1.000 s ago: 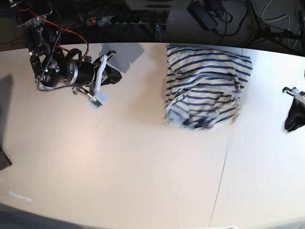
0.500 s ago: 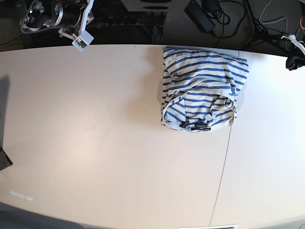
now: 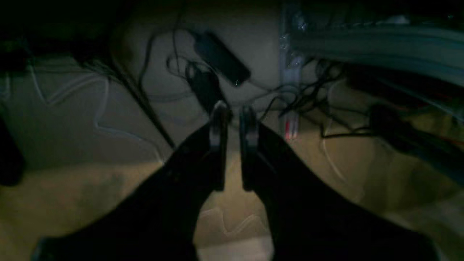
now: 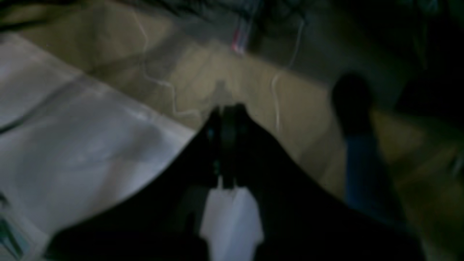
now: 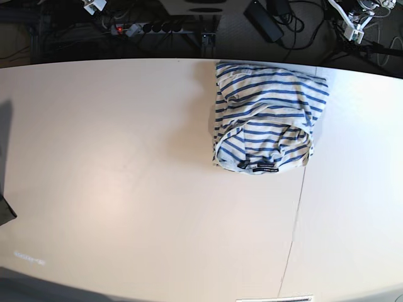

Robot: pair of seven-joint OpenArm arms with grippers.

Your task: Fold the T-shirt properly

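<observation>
Left pincer point(image 3: 233, 148) stands a little open and right pincer point(image 4: 228, 145) is closed, both holding nothing, away from the cloth. On the pale smooth surface point(image 5: 126, 189) lies the white blue-striped T-shirt point(image 5: 271, 113), folded to a compact bundle, neck labels at its near edge; folding seems done, only small creases could be smoothed

Smooth pale cream table point(image 5: 138, 207) with a thin dark seam line point(image 5: 295, 220)

Beyond the table's far edge: black box-shaped adapter point(image 5: 263, 21), looping dark cables point(image 5: 304, 43).
</observation>
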